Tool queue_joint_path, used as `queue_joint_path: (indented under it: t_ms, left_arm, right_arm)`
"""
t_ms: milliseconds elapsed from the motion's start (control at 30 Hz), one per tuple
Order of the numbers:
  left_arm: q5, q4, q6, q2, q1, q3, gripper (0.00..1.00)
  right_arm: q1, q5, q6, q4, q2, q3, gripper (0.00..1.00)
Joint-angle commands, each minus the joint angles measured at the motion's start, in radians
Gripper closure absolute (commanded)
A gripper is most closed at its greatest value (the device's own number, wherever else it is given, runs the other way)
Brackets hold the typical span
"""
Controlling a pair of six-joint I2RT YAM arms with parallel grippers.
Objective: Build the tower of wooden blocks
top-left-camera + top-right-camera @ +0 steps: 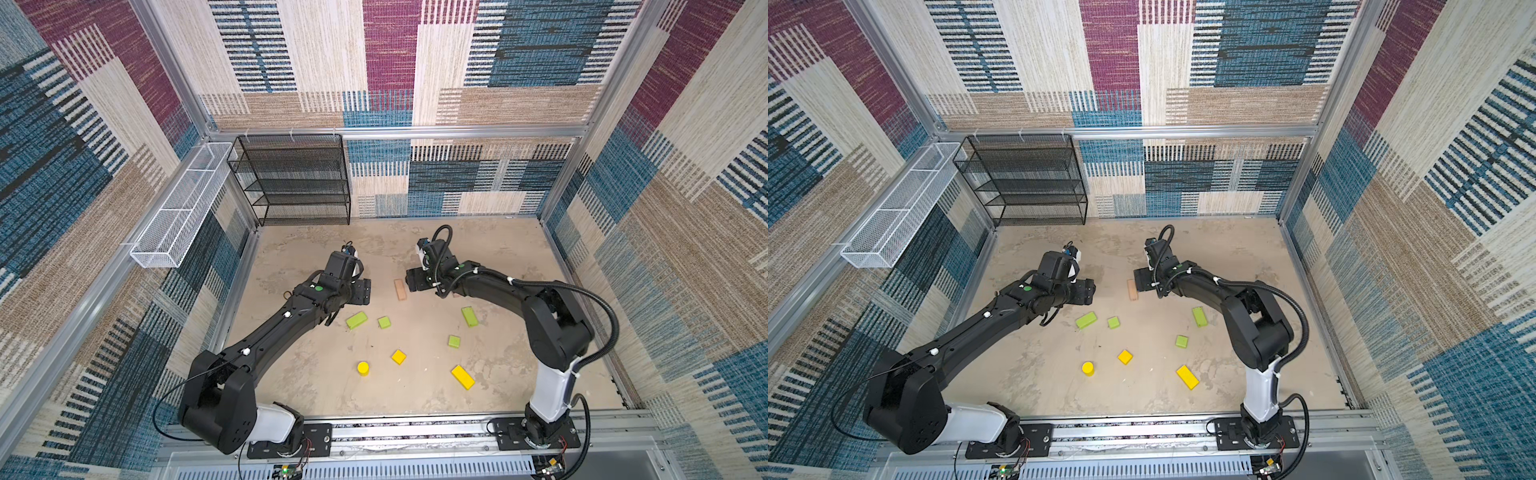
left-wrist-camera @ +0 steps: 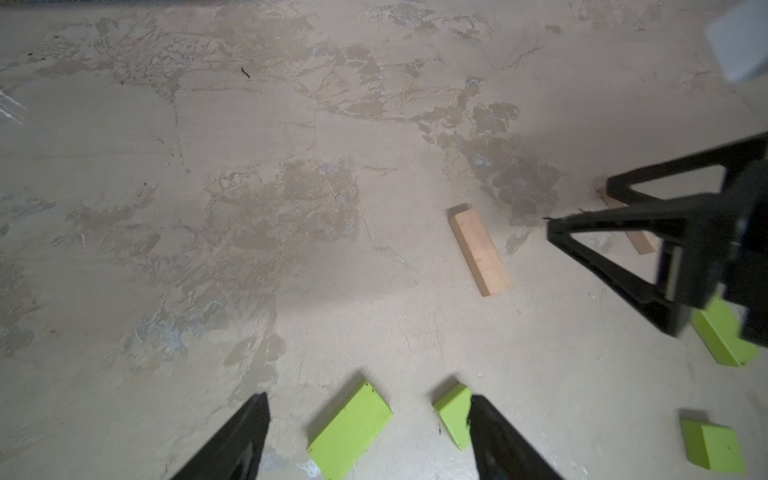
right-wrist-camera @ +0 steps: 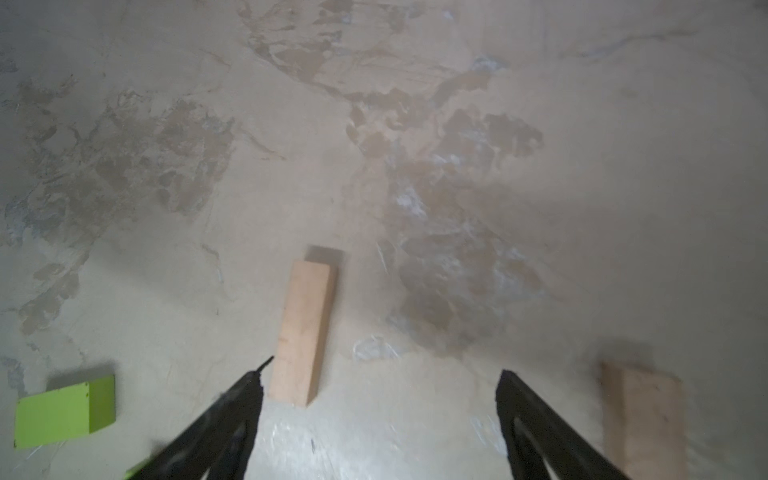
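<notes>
The wood blocks lie singly on the tabletop, and no tower shows in any view. A tan plank (image 1: 401, 289) (image 3: 302, 332) lies mid-table, just left of my open right gripper (image 1: 415, 283) (image 3: 384, 368). A second tan plank (image 3: 642, 419) (image 2: 631, 237) lies on that gripper's other side. My left gripper (image 1: 362, 291) (image 2: 368, 397) hovers open above a long lime-green block (image 1: 356, 320) and a lime-green cube (image 1: 384, 322). Another long green block (image 1: 469, 316) and green cube (image 1: 454, 341) lie to the right. A yellow cylinder (image 1: 363, 368), yellow cube (image 1: 398, 356) and yellow bar (image 1: 462, 377) lie nearer the front.
A black mesh shelf (image 1: 297, 178) stands at the back left against the wall. A white wire basket (image 1: 183, 208) hangs on the left wall. Aluminium frame rails edge the table on all sides.
</notes>
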Motion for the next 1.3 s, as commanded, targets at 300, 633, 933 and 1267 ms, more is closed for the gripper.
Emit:
queue_joint_path:
  t_ms: [300,633,933,1267]
  left_arm:
    - [-0.078,-0.027,-0.074,-0.075,-0.005,-0.050,0.22]
    - [-0.089,-0.038,-0.089,-0.137,-0.005,-0.091,0.22]
    - [-0.093,-0.043,-0.096,-0.155,-0.005,-0.094,0.23]
    - [-0.096,-0.044,-0.093,-0.155,-0.005,-0.097,0.23]
  right_arm:
    - [0.069,0.028,-0.063,-0.256,0.279,0.383,0.09]
    - [0.077,0.118,-0.060,-0.298,0.351,0.436,0.11]
    - [0.076,0.212,-0.028,-0.302,0.381,0.451,0.13]
    - [0.071,0.320,-0.003,-0.309,0.372,0.436,0.17]
